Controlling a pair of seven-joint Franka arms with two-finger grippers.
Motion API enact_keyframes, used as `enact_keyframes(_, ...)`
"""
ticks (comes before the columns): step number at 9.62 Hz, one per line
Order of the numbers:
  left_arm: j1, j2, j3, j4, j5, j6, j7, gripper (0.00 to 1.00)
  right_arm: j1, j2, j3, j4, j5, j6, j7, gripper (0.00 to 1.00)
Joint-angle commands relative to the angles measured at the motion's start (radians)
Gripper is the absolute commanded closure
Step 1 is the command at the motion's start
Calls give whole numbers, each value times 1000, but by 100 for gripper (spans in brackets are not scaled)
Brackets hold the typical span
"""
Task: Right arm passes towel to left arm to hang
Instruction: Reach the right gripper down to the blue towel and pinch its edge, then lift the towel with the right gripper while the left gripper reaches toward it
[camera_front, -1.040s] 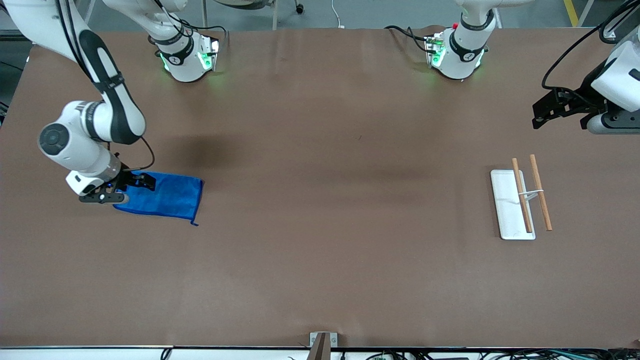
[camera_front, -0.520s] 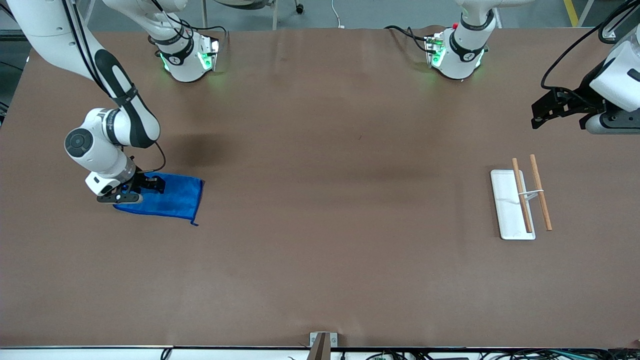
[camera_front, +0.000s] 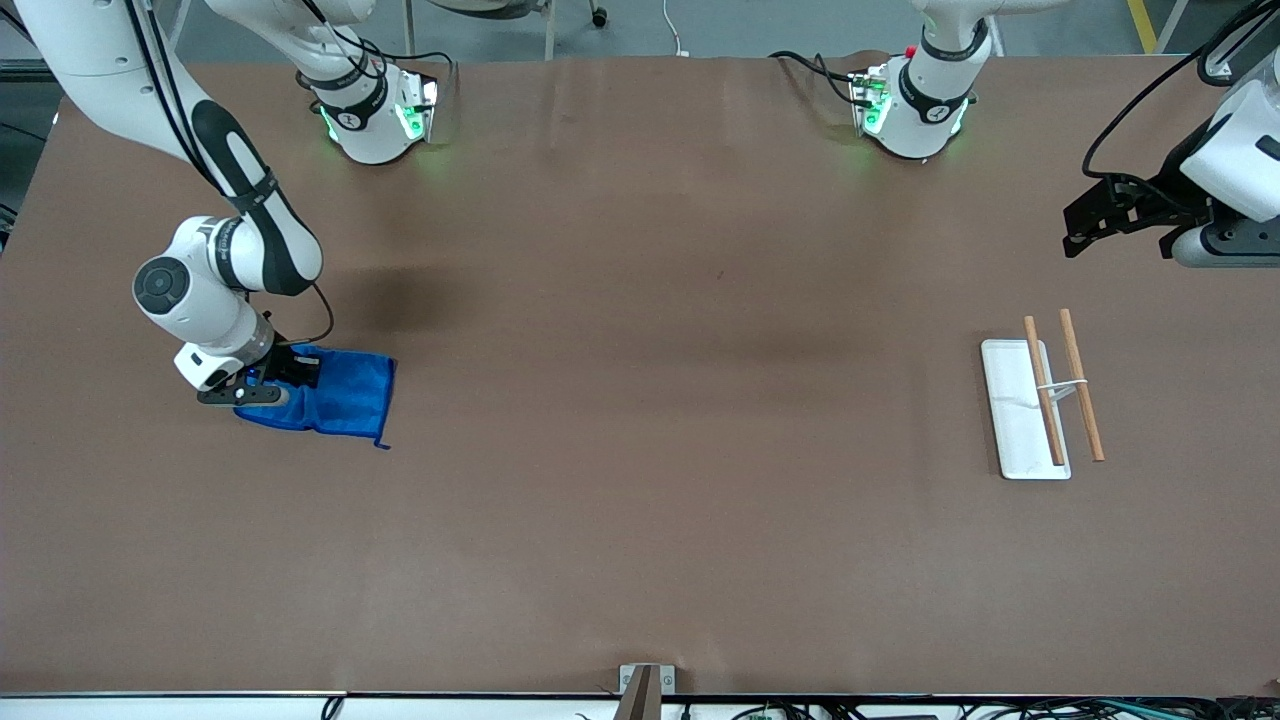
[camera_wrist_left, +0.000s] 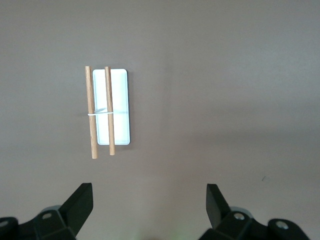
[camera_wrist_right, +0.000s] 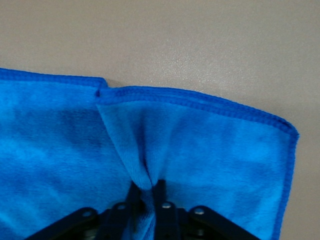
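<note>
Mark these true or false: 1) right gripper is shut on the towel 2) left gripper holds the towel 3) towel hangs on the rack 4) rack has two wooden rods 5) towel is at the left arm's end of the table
1) True: right gripper pinches a fold of the towel.
2) False: left gripper is open and empty, waiting over bare table.
3) False: the towel lies on the table; the rack is bare.
4) True: two rods over a white base.
5) False: it lies at the right arm's end.
</note>
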Motion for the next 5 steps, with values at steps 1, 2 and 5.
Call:
enact_keyframes(1,-5,30,-3,-2,4,4,-6,0,-7,-89,13,20,-8,-136,13,100)
enact_keyframes(2,-3,31,-1,-2,4,4,-5,0,-4,-141,17,75,-10,-279,19,100)
enact_keyframes(5,-6,34,-3,4,1,5,-5,0,10,-174,92,360,-5,-681,22,100)
